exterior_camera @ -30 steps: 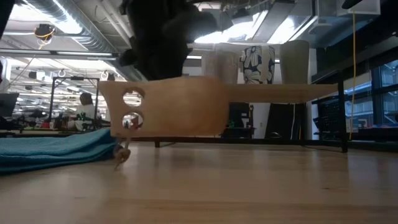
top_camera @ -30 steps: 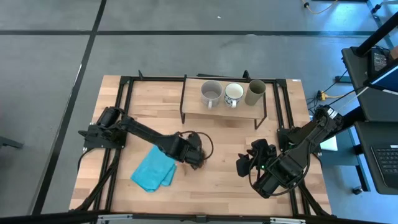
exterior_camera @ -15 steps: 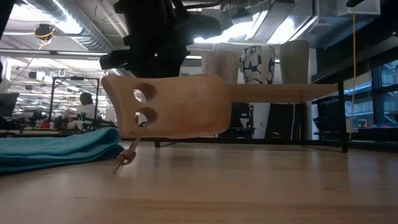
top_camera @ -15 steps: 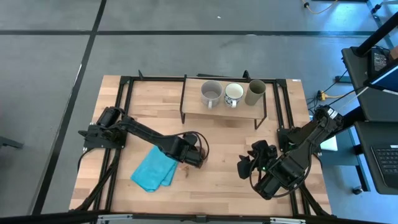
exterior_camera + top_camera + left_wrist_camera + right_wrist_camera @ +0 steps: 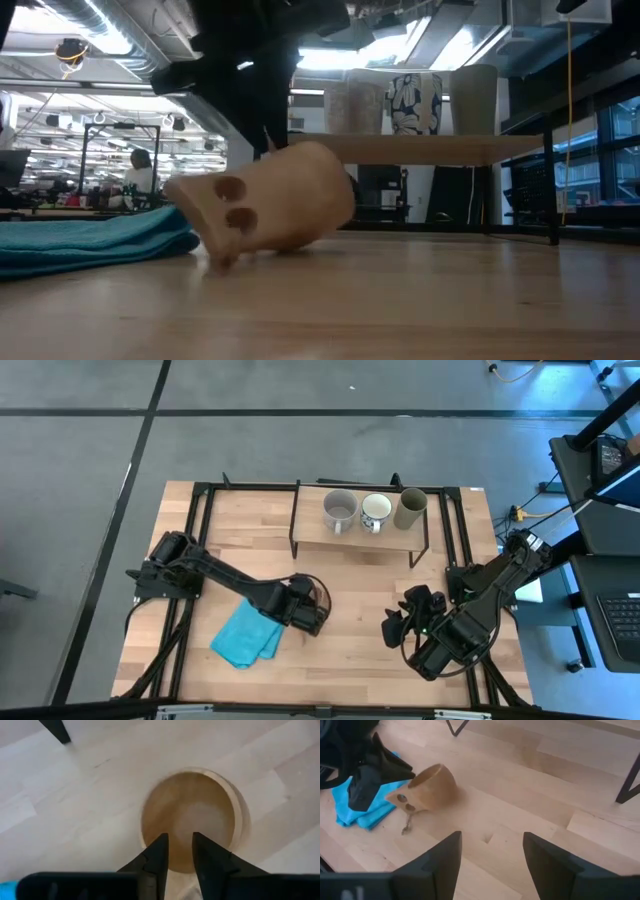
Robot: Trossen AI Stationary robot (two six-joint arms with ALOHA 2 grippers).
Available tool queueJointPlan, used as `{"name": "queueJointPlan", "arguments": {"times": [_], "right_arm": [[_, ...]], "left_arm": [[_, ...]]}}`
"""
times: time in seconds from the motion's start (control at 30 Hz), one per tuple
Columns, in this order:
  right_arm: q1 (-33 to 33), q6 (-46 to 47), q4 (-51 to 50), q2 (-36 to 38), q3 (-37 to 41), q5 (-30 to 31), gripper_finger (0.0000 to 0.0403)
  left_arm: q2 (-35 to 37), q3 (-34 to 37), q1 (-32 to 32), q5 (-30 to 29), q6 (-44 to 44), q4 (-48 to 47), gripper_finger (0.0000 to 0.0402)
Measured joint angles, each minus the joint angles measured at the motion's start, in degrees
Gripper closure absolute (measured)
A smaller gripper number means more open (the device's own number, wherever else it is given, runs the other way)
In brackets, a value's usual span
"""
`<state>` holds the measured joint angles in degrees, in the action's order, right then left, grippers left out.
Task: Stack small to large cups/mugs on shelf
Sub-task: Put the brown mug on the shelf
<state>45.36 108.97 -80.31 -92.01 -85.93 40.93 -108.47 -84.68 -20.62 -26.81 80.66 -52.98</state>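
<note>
Counting three mugs on shelf; one wooden cup tipped; both jaws parted, empty.

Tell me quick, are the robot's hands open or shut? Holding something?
Left gripper: fingers apart over the wooden cup, which lies tilted on the table; not gripping it.
Right gripper: open, holding nothing.

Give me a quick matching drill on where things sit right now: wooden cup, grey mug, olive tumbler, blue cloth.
Things:
1. wooden cup
2. grey mug
3. olive-green tumbler
4. blue cloth

Places:
A. shelf, end nearer the right arm
B. tipped on the tabletop below the left gripper
C. tabletop, beside the wooden cup
D. shelf, end nearer the left arm

Pairs: 1-B, 2-D, 3-A, 4-C
</note>
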Motion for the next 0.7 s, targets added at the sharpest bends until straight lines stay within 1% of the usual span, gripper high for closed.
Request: {"name": "queueJointPlan", "arguments": {"times": [0.17,0.33,0.47,0.53,0.6,0.63,0.7], "right_arm": [[-0.02,0.00,-0.08,0.00,0.00,0.00,0.0190],[-0.02,0.10,-0.23,0.00,0.00,0.00,0.0190],[-0.04,0.29,-0.24,0.00,0.00,0.00,0.0190],[-0.04,0.56,-0.09,0.00,0.00,0.00,0.0190],[-0.04,1.58,-0.04,0.00,0.00,0.00,0.0190],[-0.04,1.71,0.13,0.00,0.00,0.00,0.0190],[-0.04,1.77,0.90,0.00,0.00,0.00,0.0190]], "left_arm": [[0.58,0.06,-0.10,-0.37,0.00,-1.35,0.0310],[1.70,0.04,-0.19,-1.33,-0.43,-2.83,0.0311],[1.70,0.04,-0.18,-2.63,-3.72,-6.90,0.0309],[1.70,0.04,-0.29,-3.60,-10.00,-6.31,0.0308],[1.70,0.04,-0.66,-5.09,-19.50,-3.36,0.0310],[1.70,0.04,-0.91,-5.21,-24.49,-1.89,0.0311],[1.70,0.04,-0.96,-4.30,-30.89,-0.09,0.0315]]}}
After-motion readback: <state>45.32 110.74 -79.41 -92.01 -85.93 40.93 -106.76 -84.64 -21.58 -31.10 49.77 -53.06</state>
